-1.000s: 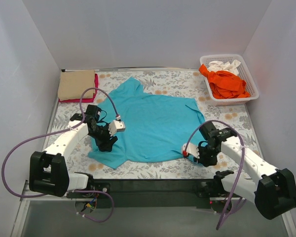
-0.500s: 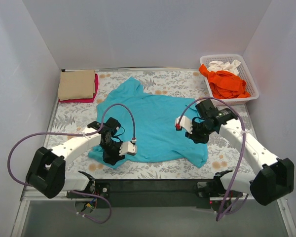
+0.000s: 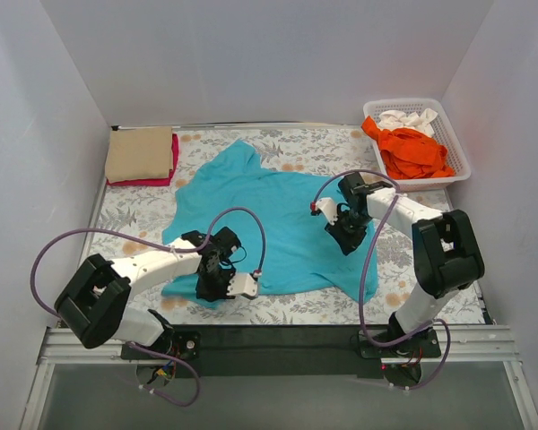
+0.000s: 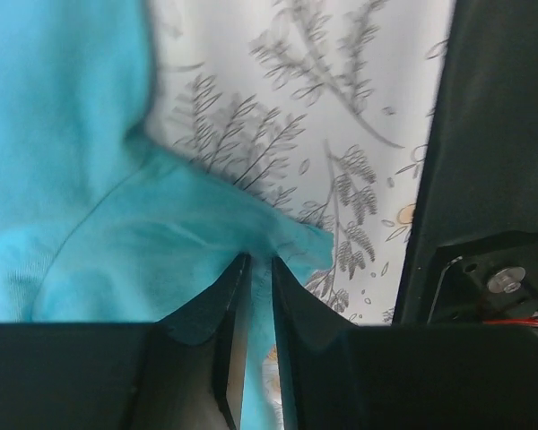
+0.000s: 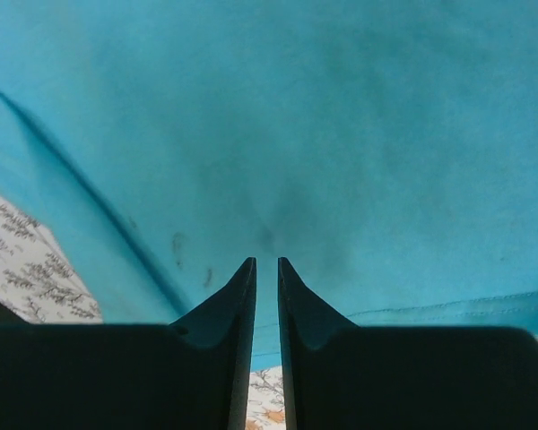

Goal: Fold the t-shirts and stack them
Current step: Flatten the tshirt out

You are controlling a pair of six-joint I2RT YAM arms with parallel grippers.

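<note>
Teal t-shirt (image 3: 269,215) lies rumpled mid-table. Left gripper (image 4: 258,260) clamped on its 7 o'clock hem corner. Right gripper (image 5: 266,262) nearly closed just above cloth near 3 o'clock. Risk: thin pinches slip free, or uneven pulls bunch the fold.

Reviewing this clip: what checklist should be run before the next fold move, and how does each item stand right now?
1. Left end effector grips the teal shirt: fingers closed on the near-left hem corner. Ok.
2. Right end effector grips the shirt: no, fingers closed to a slit, cloth smooth beneath the tips. Not ok.
3. Only shirt pinched, not the table cloth beneath: cannot tell.
4. Shirt lies flat: right side doubled over, near-left corner bunched. Not ok.
5. Tan stack is apart from the shirt: ok.
6. Basket is out of both arms' way: ok.
</note>
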